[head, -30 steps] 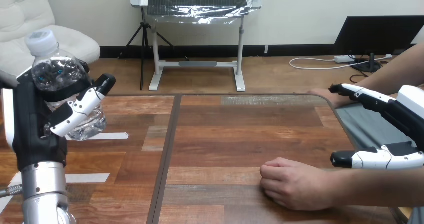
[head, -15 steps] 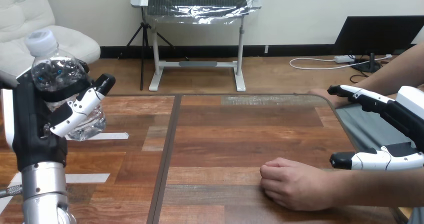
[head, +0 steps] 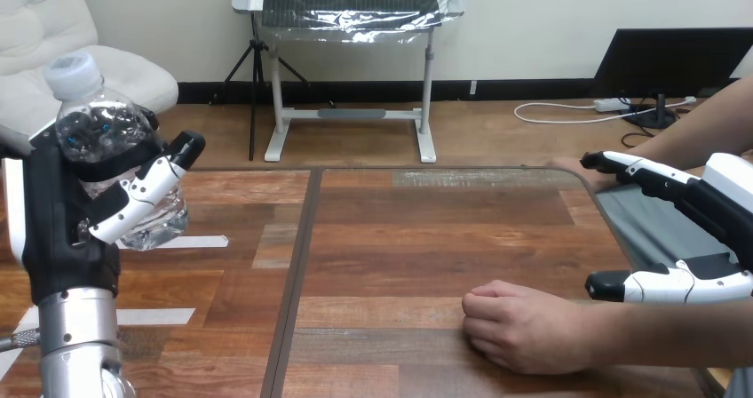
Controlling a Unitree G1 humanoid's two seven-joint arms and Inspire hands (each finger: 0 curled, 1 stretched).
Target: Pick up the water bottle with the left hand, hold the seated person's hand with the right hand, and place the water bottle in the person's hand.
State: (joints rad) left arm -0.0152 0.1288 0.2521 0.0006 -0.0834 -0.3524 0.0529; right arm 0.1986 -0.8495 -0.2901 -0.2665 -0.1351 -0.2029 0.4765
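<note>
Since a second ago, next to no change: the right hand (head: 719,211), the left hand (head: 62,211) and the water bottle (head: 93,123) just as before.

Left hand raised at the view's left, above the left part of the wooden table (head: 426,238), fingers (head: 142,189) curled round the clear plastic water bottle. Bottle held roughly upright, white cap (head: 73,71) on top, well clear of the tabletop.

Right hand in from the view's right edge, spread wide: fingers straight and pointing toward the view's left, thumb (head: 666,284) stretched out below them, nothing between them.

On the table's near right part, the person's near hand (head: 524,327), closed in a loose fist, knuckles down on the wood. Robot's thumb just above that forearm, behind the wrist; touching or not, cannot tell. No curl round the wrist.

At the table's far right corner, the person's far hand (head: 568,165), flat on the edge, just beyond the tips of the robot's straight fingers.

Bottle and fist well apart, at opposite sides of the table.
</note>
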